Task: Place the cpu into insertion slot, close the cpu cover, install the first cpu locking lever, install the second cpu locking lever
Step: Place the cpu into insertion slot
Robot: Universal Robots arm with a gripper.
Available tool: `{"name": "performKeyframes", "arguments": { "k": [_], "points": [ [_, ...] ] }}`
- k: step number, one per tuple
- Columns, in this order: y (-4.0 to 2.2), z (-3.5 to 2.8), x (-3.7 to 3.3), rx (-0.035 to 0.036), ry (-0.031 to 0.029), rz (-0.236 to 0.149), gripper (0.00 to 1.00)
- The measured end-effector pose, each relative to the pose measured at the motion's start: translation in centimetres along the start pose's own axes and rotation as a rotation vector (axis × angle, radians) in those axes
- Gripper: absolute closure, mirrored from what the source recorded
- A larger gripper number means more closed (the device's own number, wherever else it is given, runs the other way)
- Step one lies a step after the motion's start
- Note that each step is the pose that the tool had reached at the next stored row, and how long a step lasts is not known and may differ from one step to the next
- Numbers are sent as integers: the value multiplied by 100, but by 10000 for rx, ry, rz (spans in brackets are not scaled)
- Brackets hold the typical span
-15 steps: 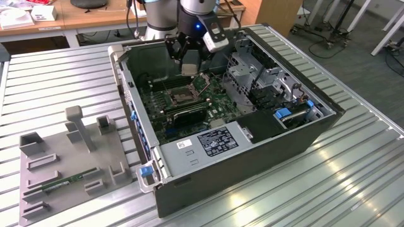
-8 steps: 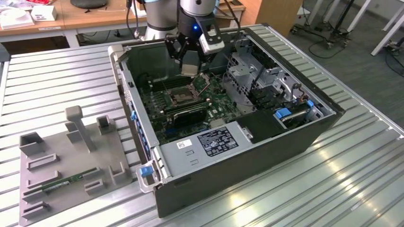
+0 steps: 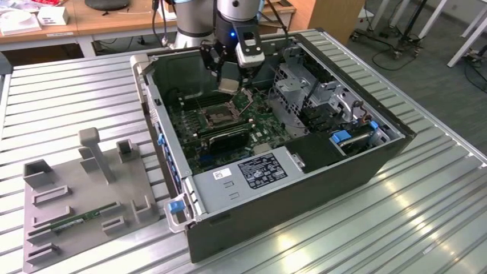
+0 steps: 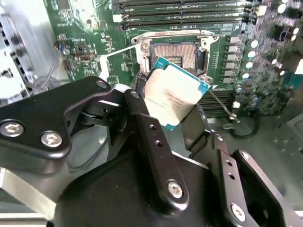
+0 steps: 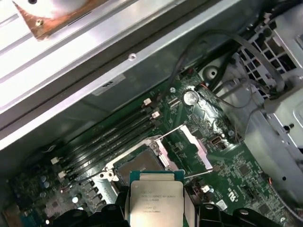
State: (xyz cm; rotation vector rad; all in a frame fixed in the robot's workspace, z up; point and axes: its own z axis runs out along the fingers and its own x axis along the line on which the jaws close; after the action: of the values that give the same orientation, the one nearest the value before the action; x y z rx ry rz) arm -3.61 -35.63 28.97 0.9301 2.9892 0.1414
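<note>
Pinching cpu [image 4: 175, 92] between fingers of gripper [image 4: 171, 116], held tilted in air near bare slot [image 4: 174, 54], with cover [image 5: 196, 149] swung up.

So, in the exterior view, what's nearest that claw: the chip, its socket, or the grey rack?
1. The cpu, held in the claw.
2. The insertion slot, just below it.
3. The grey rack, far off at the exterior view's left.

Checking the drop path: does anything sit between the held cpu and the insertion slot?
Nothing visible does. The gripper holds the cpu above the circuit board; the insertion slot lies bare, its cpu cover swung up beside it.
</note>
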Motion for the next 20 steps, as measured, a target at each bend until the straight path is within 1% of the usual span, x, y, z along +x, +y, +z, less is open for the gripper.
{"name": "performKeyframes", "arguments": {
  "k": [20],
  "points": [
    [-7, 76, -1, -71, -322, 3626, 46]
  ]
}}
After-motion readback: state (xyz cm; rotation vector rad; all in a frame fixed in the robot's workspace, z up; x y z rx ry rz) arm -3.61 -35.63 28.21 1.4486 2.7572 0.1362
